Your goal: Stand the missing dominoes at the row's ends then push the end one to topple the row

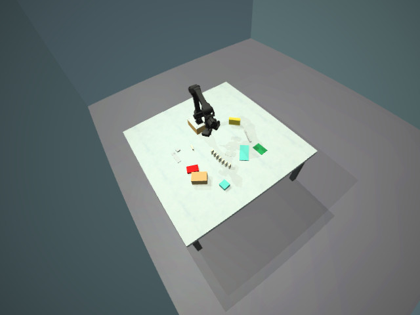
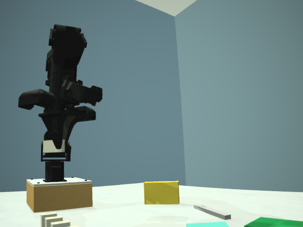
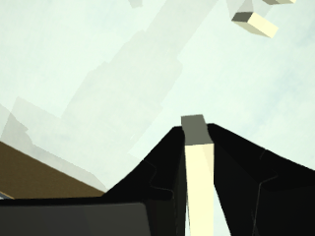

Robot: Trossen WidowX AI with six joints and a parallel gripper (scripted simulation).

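My gripper is shut on a cream domino, held high off the table, in front of the robot's base in the exterior view. In the wrist view the domino is pinched between the two black fingertips; in the top view the arm hides it. Several cream dominoes stand in an evenly spaced row, with a near-base end domino and a far end domino. The row's top edges show at the bottom left of the exterior view. Another pale domino is apart, left of the row; its pose is unclear.
Left of the row are a red block, an orange box and small grey pieces. A turquoise block lies beyond the far end. Right are a turquoise slab, green sheet, grey bar and yellow block.
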